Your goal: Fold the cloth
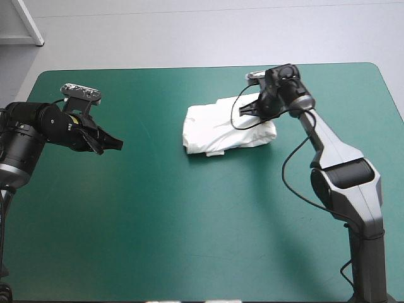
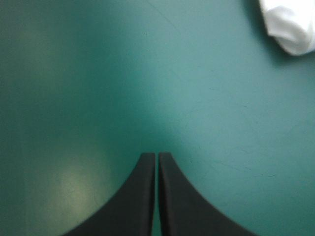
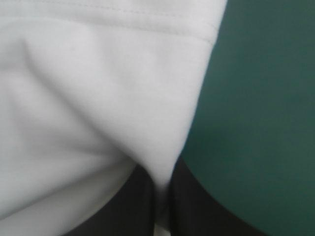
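high view puts the t-shirt (image 1: pixel 227 129) as a folded white bundle on the far middle of the teal-green surface (image 1: pixel 189 240). my right tool (image 1: pixel 254 108) sits at its far right corner, black fingers pinched all but together on a fold of fabric. my left tool (image 1: pixel 112 144) hangs closed and empty, well left of the bundle. i judge the cloth light, soft and limp, likely to sag open from one point, so i'd grip hemmed corners, layers together.
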{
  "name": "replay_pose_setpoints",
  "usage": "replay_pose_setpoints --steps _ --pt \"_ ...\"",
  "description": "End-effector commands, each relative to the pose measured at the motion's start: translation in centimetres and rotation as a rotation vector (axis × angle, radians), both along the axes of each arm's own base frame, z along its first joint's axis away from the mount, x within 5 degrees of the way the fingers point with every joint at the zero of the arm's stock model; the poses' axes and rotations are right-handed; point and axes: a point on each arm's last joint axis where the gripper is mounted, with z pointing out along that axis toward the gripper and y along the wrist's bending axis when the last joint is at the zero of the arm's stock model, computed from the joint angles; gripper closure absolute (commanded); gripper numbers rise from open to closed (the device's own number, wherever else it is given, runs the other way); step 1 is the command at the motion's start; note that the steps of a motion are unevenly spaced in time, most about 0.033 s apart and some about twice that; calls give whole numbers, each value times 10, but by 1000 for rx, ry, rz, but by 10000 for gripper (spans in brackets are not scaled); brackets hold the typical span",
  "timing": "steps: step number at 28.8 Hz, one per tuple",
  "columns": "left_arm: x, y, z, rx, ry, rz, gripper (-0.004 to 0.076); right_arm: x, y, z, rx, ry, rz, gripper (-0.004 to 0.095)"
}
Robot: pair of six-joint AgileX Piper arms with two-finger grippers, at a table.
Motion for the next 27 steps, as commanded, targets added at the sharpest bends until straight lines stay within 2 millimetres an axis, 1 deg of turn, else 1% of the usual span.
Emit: replay_pose_setpoints --steps 1,2,3,5,6,13,15,17,19,20,22,24,25,26,27 --pt "-6 -1 19 -23 -99 -6 704 0 -58 54 33 -136 -132 925" --pt "-6 -1 19 -20 -99 -10 704 1 -69 53 32 -132 -156 925" --pt "-6 -1 19 -17 -100 -15 704 3 -85 54 36 -133 -190 925" --pt "-6 0 19 -14 -99 -19 704 5 -104 54 46 -132 -230 925" --pt "-6 0 19 -13 -99 -21 704 5 -118 54 48 -132 -256 925" --pt "-5 -1 20 -12 -117 -25 704 3 -184 53 1 -135 -329 925" --pt "-4 -1 21 -15 -126 -24 704 2 -196 53 17 -134 -357 925" --pt "-3 -1 21 -24 -135 -23 704 1 -201 53 36 -133 -350 923" --pt "-3 -3 22 -43 -142 -24 704 1 -204 53 61 -133 -333 881" --pt "-2 -4 23 -55 -149 -24 704 1 -204 53 74 -134 -323 825" --pt "-2 -5 24 -70 -163 -24 704 1 -205 54 76 -135 -300 662" --pt "-2 -7 24 -100 -166 -26 704 1 -205 53 72 -135 -300 425" --pt "-1 -8 25 -113 -168 -27 704 0 -205 55 88 -136 -331 243" --pt "-1 -8 25 -114 -168 -27 704 -1 -205 57 100 -140 -345 178" --pt "-1 -8 25 -114 -168 -27 704 -2 -204 59 111 -144 -356 142"
